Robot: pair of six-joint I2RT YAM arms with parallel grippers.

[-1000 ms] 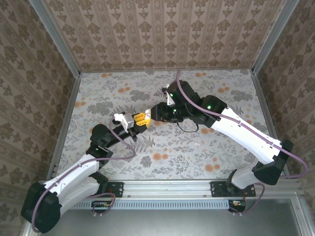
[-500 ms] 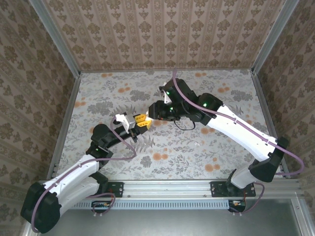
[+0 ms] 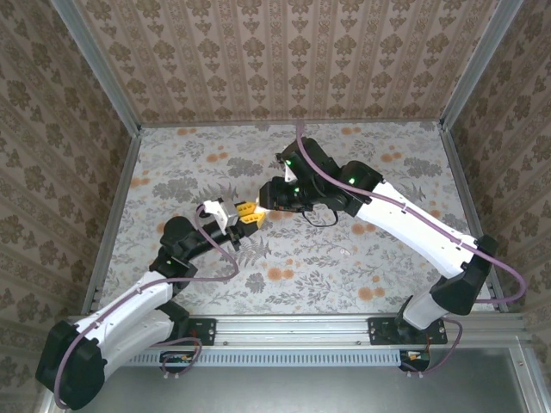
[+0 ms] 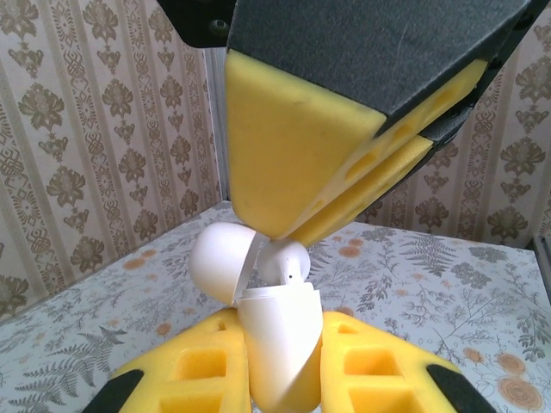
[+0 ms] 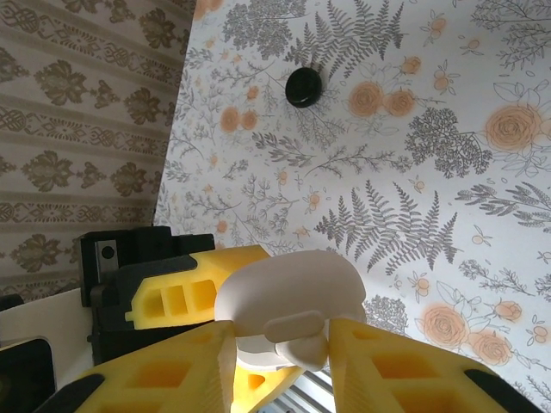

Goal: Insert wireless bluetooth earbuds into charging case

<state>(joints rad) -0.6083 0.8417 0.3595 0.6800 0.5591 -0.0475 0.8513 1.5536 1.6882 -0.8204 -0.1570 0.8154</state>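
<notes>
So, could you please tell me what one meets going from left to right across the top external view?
Left arm's elbow → left gripper → right gripper → small pale speck → right arm's elbow.

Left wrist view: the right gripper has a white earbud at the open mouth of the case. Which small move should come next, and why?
Probably ease the right gripper a little further toward the charging case, seating the earbud before letting go. The earbud stands above the case's rim, the lid is open, and the left gripper clamps the case.
</notes>
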